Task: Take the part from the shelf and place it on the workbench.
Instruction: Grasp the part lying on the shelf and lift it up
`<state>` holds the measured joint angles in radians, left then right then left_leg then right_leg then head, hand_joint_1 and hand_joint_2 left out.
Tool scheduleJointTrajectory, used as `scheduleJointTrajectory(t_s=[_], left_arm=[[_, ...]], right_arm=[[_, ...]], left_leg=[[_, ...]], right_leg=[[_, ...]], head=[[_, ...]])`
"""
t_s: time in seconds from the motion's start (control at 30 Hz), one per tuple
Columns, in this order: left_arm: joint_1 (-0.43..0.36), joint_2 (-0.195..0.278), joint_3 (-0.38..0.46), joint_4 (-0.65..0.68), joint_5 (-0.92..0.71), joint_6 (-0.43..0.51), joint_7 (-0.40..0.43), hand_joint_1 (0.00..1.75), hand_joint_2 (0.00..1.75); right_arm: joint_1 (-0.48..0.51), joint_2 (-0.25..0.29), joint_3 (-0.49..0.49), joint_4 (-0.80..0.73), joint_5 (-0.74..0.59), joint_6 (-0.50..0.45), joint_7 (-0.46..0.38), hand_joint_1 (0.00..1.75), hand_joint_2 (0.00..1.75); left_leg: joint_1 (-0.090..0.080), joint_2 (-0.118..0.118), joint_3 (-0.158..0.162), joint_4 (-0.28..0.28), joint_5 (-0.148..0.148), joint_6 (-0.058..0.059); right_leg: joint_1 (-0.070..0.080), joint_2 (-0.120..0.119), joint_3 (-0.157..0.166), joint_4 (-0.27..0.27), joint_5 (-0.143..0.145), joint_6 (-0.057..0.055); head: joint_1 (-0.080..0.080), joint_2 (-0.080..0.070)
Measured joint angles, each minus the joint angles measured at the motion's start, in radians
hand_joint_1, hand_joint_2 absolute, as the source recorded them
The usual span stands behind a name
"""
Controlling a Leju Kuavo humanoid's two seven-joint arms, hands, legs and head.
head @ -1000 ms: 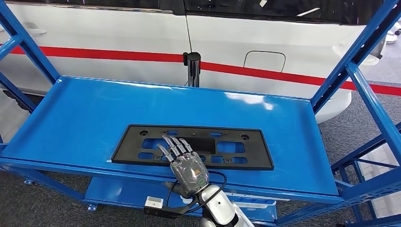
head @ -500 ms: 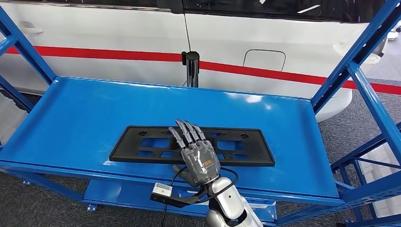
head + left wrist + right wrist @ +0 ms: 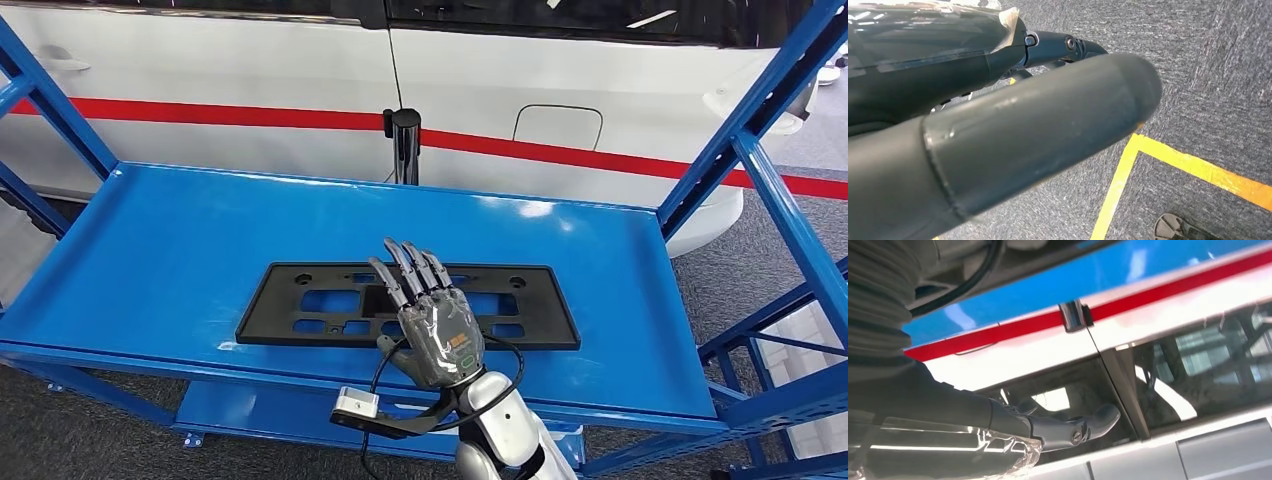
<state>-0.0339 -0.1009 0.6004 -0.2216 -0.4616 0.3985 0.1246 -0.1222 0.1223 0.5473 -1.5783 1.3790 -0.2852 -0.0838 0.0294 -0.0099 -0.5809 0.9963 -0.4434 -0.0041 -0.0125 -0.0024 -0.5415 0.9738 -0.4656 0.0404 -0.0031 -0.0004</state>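
No writing can be read on anything in view. The black part, a flat frame with cut-outs, lies on the blue shelf, toward its 6 o'clock edge. The right hand is raised over the part's middle, fingers extended, slightly apart and holding nothing. Since half a second ago it has lifted and shifted toward 3 o'clock; the part lies as before. The left hand hangs over grey carpet with a yellow line; its fingers cannot be told. A white car behind a red barrier belt stands at 12 o'clock.
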Motion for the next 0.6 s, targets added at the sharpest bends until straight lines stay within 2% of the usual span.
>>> scheduleJointTrajectory(t_s=[0.1,0.13,0.17,0.2,0.27,0.3,0.33,0.37,0.6], left_arm=[[0.000,0.003,0.000,0.000,-0.014,-0.010,0.000,0.00,0.00],[0.000,0.004,0.000,0.000,-0.019,-0.012,0.000,0.00,0.00],[0.000,0.004,0.000,0.000,-0.023,-0.015,0.000,0.00,0.00],[0.000,0.005,0.001,0.000,-0.028,-0.017,0.000,0.00,0.00],[0.000,0.007,0.001,0.000,-0.033,-0.020,0.000,0.00,0.00],[0.000,0.007,0.001,0.000,-0.034,-0.021,0.000,0.00,0.00],[0.000,0.008,0.002,0.000,-0.035,-0.022,0.000,0.00,0.00],[0.000,0.008,0.003,0.000,-0.036,-0.022,0.000,0.00,0.00],[0.000,0.008,0.010,0.000,-0.040,-0.023,0.002,0.00,0.00]], right_arm=[[0.002,-0.004,0.004,0.019,0.031,0.027,0.020,1.74,1.75],[0.002,-0.004,0.006,0.030,0.042,0.032,0.027,1.69,1.75],[0.002,-0.004,0.008,0.042,0.051,0.036,0.033,1.56,1.75],[0.002,-0.003,0.011,0.054,0.060,0.039,0.039,1.27,1.75],[0.002,-0.003,0.016,0.074,0.071,0.043,0.047,0.49,1.75],[0.002,-0.003,0.018,0.082,0.074,0.046,0.049,0.18,1.75],[0.002,-0.003,0.019,0.088,0.076,0.047,0.051,0.04,1.75],[0.002,-0.003,0.021,0.093,0.077,0.048,0.052,0.00,1.75],[0.002,-0.003,0.024,0.092,0.075,0.037,0.052,0.00,1.75]], left_leg=[[0.000,0.000,0.000,0.000,0.000,0.000],[0.000,0.000,0.000,0.000,0.000,0.000],[0.000,0.000,0.000,0.000,0.000,0.000],[0.000,0.000,0.000,0.000,0.000,0.000],[0.000,0.000,0.000,0.000,0.000,0.000],[0.000,0.000,0.000,0.000,0.000,0.000],[0.000,0.000,0.000,0.000,0.000,0.000],[0.000,0.000,0.000,0.000,0.000,0.000],[0.000,0.000,0.000,0.000,0.000,0.000]], right_leg=[[0.000,0.000,0.000,0.000,0.000,0.000],[0.000,0.000,0.000,0.000,0.000,0.000],[0.000,0.000,0.000,0.000,0.000,0.000],[0.000,0.000,0.000,0.000,0.000,0.000],[0.000,0.000,0.000,0.000,0.000,0.000],[0.000,0.000,0.000,0.000,0.000,0.000],[0.000,0.000,0.000,0.000,0.000,0.000],[0.000,0.000,0.000,0.000,0.000,0.000],[0.000,0.000,0.000,0.000,0.000,0.000]], head=[[0.000,0.000],[0.000,0.000],[0.000,0.000],[0.000,0.000],[0.000,0.000],[0.000,0.000],[0.000,0.000],[0.000,0.000],[0.000,0.000]])
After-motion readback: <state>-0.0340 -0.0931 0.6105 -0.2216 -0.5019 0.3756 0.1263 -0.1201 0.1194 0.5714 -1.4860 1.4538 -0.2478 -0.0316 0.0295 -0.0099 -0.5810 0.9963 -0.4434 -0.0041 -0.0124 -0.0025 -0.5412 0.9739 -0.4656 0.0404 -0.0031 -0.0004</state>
